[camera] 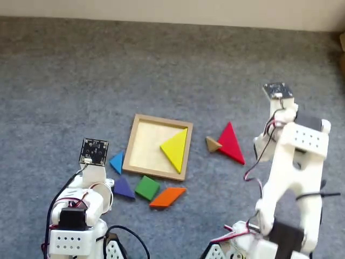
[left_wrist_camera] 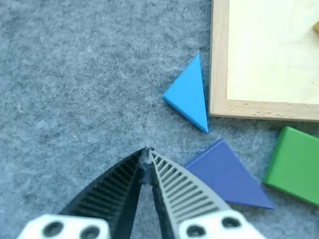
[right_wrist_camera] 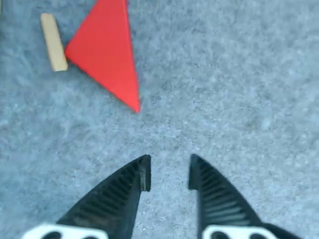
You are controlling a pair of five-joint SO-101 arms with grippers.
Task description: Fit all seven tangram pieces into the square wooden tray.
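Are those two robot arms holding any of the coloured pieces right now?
Nothing is held: the left tool is shut on nothing, the right tool open and empty.

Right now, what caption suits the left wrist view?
Shut left gripper over grey carpet, near blue triangle, purple triangle and tray corner.

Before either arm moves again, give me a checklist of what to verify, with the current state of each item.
1. Room in the tray: ok; just the yellow triangle lies in it.
2. All seven pieces in sight: ok; the blue triangle, purple triangle, green square, orange parallelogram, red triangle and tan piece lie on the carpet outside it.
3. Readiness of the left gripper: not ok; shut, empty, short of the blue triangle.
4. Readiness of the right gripper: ok; open, empty, red triangle ahead.
5. Gap between red triangle and tan piece: cannot tell; they touch or nearly do.
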